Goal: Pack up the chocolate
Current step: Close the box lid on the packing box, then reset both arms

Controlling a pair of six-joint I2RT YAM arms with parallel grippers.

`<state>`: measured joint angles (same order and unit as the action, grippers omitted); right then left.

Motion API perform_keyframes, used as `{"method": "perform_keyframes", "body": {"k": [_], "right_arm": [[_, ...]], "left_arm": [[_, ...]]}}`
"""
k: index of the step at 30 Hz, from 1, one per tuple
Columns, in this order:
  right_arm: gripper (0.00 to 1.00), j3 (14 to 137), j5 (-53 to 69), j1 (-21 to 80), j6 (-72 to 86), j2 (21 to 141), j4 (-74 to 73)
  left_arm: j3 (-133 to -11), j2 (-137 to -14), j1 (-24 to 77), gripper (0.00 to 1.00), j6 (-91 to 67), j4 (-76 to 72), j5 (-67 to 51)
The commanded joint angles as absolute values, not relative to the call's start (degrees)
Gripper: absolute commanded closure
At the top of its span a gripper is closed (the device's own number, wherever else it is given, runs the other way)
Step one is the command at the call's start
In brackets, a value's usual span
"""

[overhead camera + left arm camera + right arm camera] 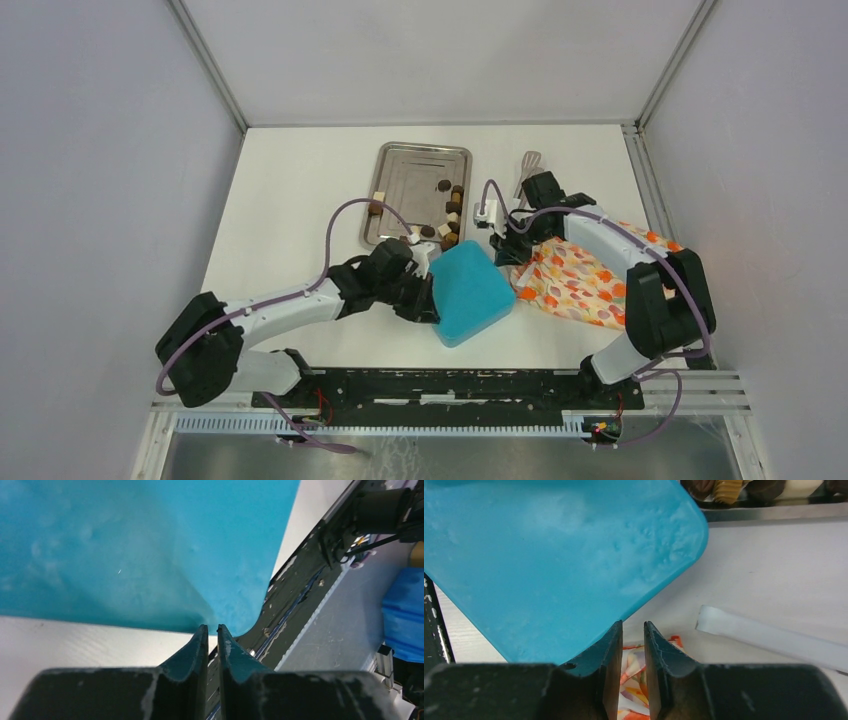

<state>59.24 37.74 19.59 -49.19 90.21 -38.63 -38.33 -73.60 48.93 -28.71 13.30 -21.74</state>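
The left gripper has its fingers almost together, at the rounded corner of the teal box, which sits near the middle of the bench. The right gripper stands slightly parted with nothing between its fingers (only the orange floral cloth shows through the gap), one finger touching the box's edge. The chocolate lies beyond in the steel tray. It is small dark brown, mid-brown and cream cubes and rounded bites, clustered along the tray's right edge, with one cream piece and one brown at its left rim.
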Motion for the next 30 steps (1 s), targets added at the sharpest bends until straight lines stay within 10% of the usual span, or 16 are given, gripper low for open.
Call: {"method": "perform_keyframes", "body": {"k": [1, 10, 16, 21, 30], "right_arm": [[0.71, 64.4, 37.7, 18.2, -50.7, 86.7, -42.5], [0.49, 70.0, 33.2, 13.7, -55.4, 75.6, -47.5], [0.03, 70.8, 31.6, 11.8, -48.2, 66.7, -37.6], [0.02, 70.9, 22.4, 10.5, -28.4, 59.1, -22.8], [0.02, 84.3, 28.2, 10.4, -21.2, 58.2, -28.1]], "left_arm": [[-41.5, -75.0, 49.9, 0.82, -31.2, 4.1, -24.3], [-46.2, -64.4, 49.9, 0.8, -24.8, 20.8, -9.6], [-50.7, -53.8, 49.8, 0.39, -22.9, 19.8, 7.3], [-59.0, -49.0, 49.5, 0.03, -17.3, 19.7, 17.5], [-78.5, -50.8, 49.4, 0.0, -10.0, 28.9, 17.9]]}}
